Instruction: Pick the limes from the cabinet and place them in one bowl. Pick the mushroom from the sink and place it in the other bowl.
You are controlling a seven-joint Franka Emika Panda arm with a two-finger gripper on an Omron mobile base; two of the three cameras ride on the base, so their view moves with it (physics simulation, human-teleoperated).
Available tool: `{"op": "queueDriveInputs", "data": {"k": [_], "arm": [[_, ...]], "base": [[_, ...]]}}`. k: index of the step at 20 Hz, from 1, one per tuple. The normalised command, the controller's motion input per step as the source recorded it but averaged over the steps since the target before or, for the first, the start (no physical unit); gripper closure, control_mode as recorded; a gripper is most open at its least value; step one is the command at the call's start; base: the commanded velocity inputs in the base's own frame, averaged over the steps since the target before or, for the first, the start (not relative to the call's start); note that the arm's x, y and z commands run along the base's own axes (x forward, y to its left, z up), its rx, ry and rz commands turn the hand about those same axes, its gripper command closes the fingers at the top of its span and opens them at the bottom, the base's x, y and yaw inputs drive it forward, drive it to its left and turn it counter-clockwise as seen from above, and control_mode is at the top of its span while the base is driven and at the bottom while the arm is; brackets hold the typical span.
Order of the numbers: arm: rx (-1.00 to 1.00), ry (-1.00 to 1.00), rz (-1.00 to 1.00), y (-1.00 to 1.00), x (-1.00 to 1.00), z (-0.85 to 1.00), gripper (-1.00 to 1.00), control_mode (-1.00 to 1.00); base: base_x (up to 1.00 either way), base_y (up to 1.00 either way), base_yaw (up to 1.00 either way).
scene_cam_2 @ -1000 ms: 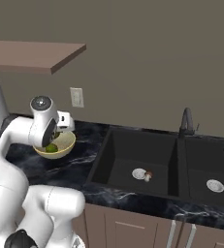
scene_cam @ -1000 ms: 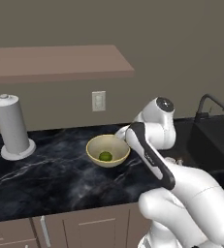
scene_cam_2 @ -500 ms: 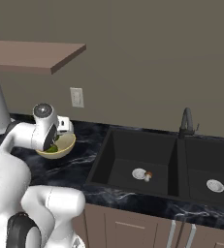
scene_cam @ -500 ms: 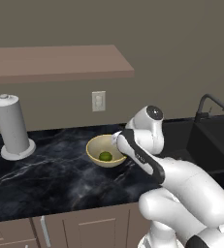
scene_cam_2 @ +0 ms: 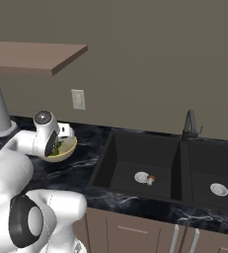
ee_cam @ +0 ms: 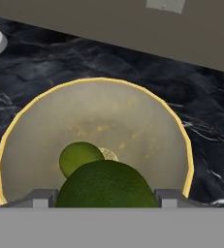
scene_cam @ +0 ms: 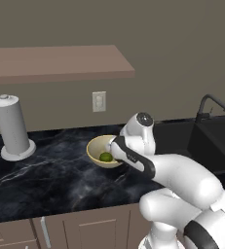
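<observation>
Gripper [ee_cam: 106, 206] clamped on second lime [ee_cam: 106, 186] above yellow bowl [ee_cam: 133, 116] already holding first lime [ee_cam: 77, 156]; mushroom [scene_cam_2: 150, 179] lying in sink [scene_cam_2: 135, 163] beside drain, awaiting transfer to other bowl.

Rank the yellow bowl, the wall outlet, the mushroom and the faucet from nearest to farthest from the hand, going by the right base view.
1. Yellow bowl, directly under the hand.
2. Wall outlet, on the wall above and behind.
3. Mushroom, in the left sink basin.
4. Faucet, behind the sink divider.
</observation>
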Motion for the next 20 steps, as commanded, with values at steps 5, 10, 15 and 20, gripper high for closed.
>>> {"op": "queueDriveInputs", "data": {"k": [5, 10, 15, 20], "arm": [[0.0, 0.0, 0.0, 0.05, 0.04, -0.07, 1.0, -1.0], [0.0, 0.0, 0.0, 0.08, 0.01, -0.06, -1.0, -1.0], [0.0, 0.0, 0.0, 0.0, 0.0, -0.01, -1.0, -1.0], [0.0, 0.0, 0.0, 0.0, 0.01, 0.0, -1.0, -1.0]], "base": [[0.0, 0.0, 0.0], [0.0, 0.0, 0.0], [0.0, 0.0, 0.0], [0.0, 0.0, 0.0]]}}
